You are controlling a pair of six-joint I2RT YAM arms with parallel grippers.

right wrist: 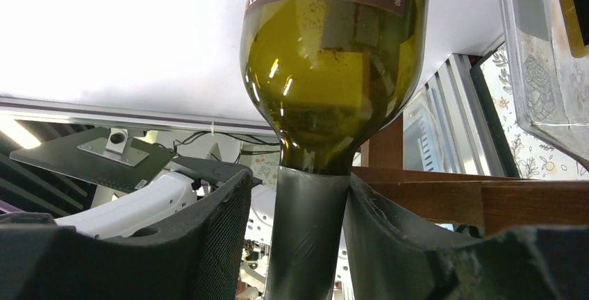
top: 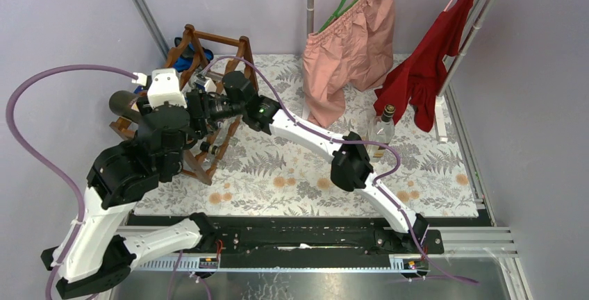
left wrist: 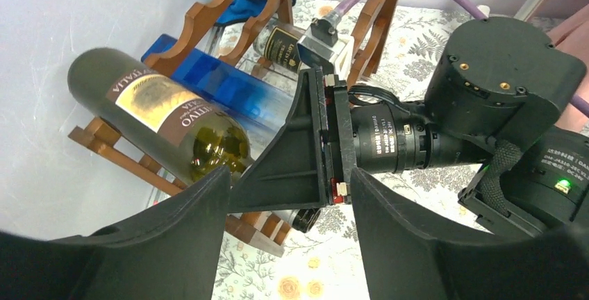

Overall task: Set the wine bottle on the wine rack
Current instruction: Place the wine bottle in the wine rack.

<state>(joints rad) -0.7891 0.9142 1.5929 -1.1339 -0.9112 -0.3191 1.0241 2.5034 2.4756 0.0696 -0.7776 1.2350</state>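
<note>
Wine bottle (left wrist: 163, 123) lies on its side on the wine rack (left wrist: 208, 15) at the far left of your worktop (top: 299, 168); your right jaws stand spread around its neck, left jaws spread and empty

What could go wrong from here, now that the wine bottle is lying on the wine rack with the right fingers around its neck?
1. One of the right fingers seems to touch the neck of the wine bottle; a skewed retreat could drag it off the wine rack.
2. The left fingers hang open close to the right arm's wrist; the arms might collide.
3. The blue bottle lies right beside it and could be knocked.
</note>
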